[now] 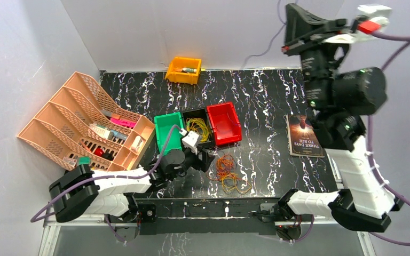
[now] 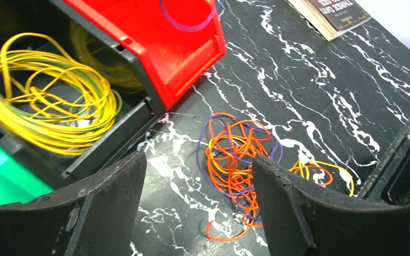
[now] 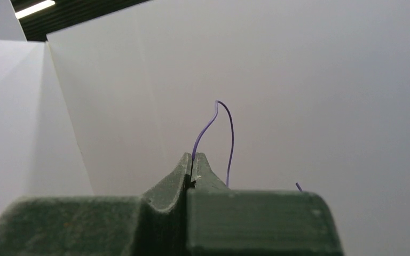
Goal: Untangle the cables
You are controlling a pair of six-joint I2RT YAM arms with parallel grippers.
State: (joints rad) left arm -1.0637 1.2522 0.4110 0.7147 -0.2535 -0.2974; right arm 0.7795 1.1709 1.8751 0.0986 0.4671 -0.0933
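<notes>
Cables: main tangle (image 2: pixel 235 160) of orange + purple loops, w/ a few yellow strands at its near-right edge, lies on the black marbled table (image 1: pixel 277 96), just in front of the black bin (image 1: pixel 209 143) and red bin (image 1: pixel 224 124). Second lot, a yellow cable coil (image 2: pixel 48 106), sits inside the black bin, which is between the green bin (image 1: pixel 168 133) and the red one.

L gripper (image 2: pixel 197 213) is low over the table, near the front of the bins. Its fingers (image 2: pixel 112 208) are spread apart w/ nothing between them. In the wrist view the orange/purple tangle shows through the gap, and part of it is hidden behind the rt finger. Can't tell if the fingers touch any strand.

R gripper (image 3: pixel 193 160) is raised high, up by the back wall, w/ the arm standing tall on the rt side. Jaws are pressed together, pinching a thin purple cable (image 3: pixel 233 141) that arcs up out of the tips and drops back down. A purple loop also shows over the red bin at the top of the L wrist view; can't tell if it's the same strand.

Other stuff: book (image 1: pixel 304 136) flat on the table to the rt, orange bin (image 1: pixel 184 69) at the back edge, peach file rack (image 1: pixel 69 112) w/ small items at far left.
</notes>
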